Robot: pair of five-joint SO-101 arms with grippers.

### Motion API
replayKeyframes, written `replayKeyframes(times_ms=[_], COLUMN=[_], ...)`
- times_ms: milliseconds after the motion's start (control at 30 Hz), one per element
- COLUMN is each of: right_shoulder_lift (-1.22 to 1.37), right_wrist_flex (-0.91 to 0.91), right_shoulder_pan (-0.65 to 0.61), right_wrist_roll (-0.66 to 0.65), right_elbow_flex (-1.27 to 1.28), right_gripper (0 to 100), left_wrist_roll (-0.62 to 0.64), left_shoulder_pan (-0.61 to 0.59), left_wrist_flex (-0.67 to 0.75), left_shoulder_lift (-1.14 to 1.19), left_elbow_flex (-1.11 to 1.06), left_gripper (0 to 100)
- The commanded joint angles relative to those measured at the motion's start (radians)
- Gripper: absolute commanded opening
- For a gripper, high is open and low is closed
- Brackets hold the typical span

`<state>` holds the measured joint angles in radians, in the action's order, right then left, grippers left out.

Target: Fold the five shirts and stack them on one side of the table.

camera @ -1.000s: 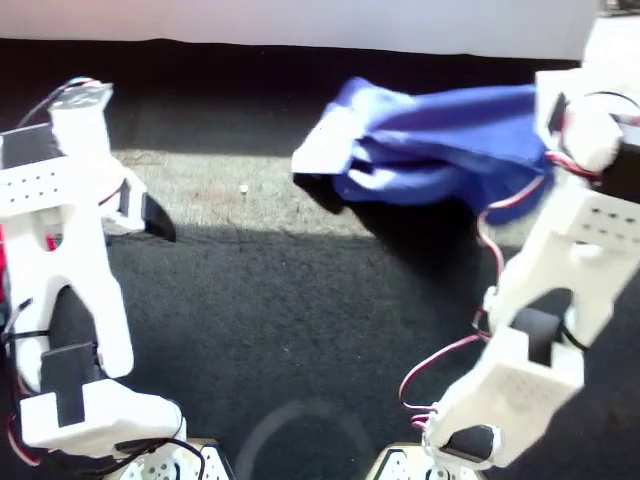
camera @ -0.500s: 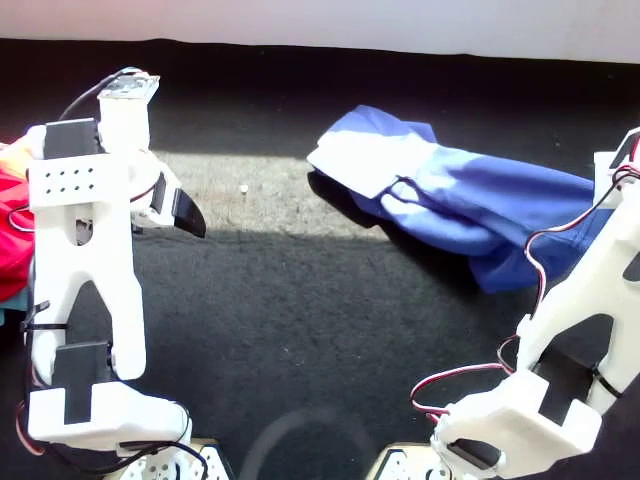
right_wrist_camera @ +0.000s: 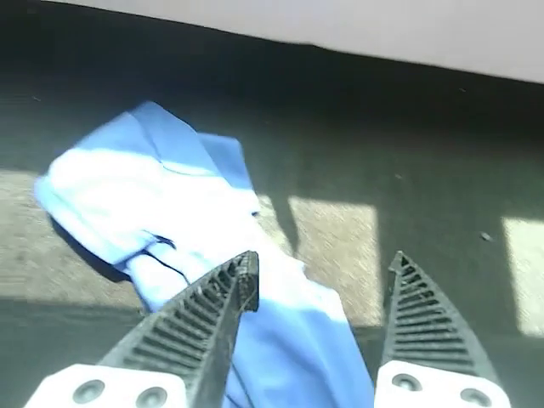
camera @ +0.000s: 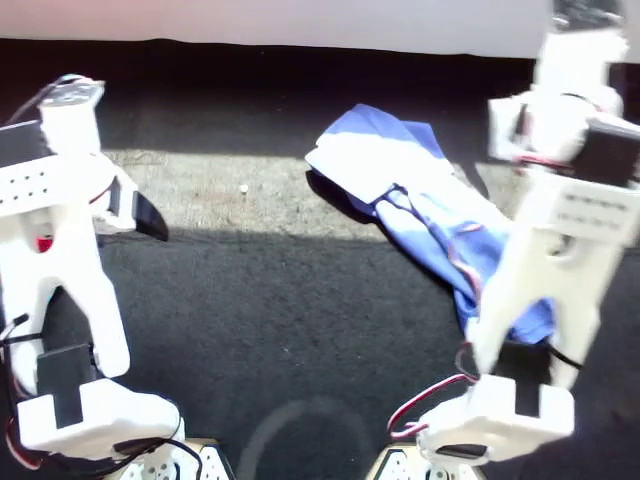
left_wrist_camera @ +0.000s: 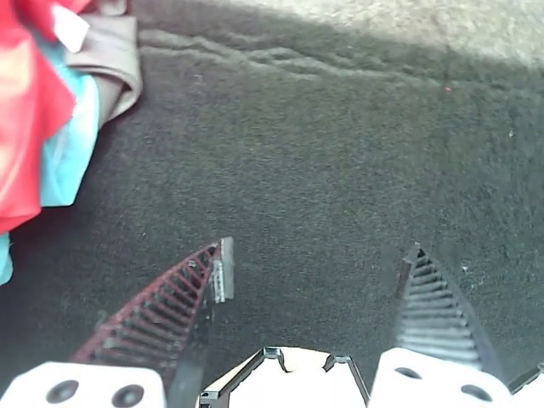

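The blue shirt isn't folded at all. It's just a rumpled strip on the dark table, right of the middle, running diagonally from the far centre toward the near right. Its far end is bunched wide and looks pale in the sun. Elsewhere on the same dark cover there's a crumpled heap: a red shirt overlapping a turquoise shirt, with a grey-brown shirt touching them.

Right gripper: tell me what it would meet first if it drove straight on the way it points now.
Most likely the crumpled blue fabric shirt, lying just ahead of the open right gripper and partly between its jaws; depth is unclear.
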<state>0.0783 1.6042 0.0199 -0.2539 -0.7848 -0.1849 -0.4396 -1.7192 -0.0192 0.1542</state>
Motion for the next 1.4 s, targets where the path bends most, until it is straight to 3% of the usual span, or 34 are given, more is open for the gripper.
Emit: replayKeyframes(times_ms=[0,200,367,800,867,967,1233,1367], right_shoulder_lift=[0.142,0.476,0.610,0.789,0.789,0.788,0.791,0.796], right_wrist_flex=[-0.065,-0.248,-0.390,-0.533,-0.536,-0.535,-0.300,-0.205], right_shoulder_pan=[-0.191,-0.377,-0.470,-0.438,-0.417,-0.369,-0.277,-0.298], right_wrist_roll=[0.071,0.140,0.138,0.135,0.135,0.133,0.080,0.078], right_elbow_flex=[-0.002,-0.015,-0.015,-0.015,-0.015,-0.021,-0.337,-0.447], right_gripper=[24.1,24.4,24.5,24.2,21.6,0.8,0.6,0.6], left_wrist_roll=[0.003,0.000,0.000,0.000,0.000,0.000,0.000,0.002], left_shoulder_pan=[-0.064,-0.160,-0.229,-0.302,-0.298,-0.295,-0.262,-0.240], left_wrist_flex=[-0.012,-0.011,-0.012,-0.014,-0.014,-0.014,-0.012,-0.012], left_shoulder_lift=[-0.047,-0.047,-0.047,-0.047,-0.047,-0.047,-0.036,-0.036], left_elbow_flex=[0.035,0.036,0.031,0.030,0.030,0.030,0.028,0.028], left_gripper=[31,31,31,31,31,31,31,31])
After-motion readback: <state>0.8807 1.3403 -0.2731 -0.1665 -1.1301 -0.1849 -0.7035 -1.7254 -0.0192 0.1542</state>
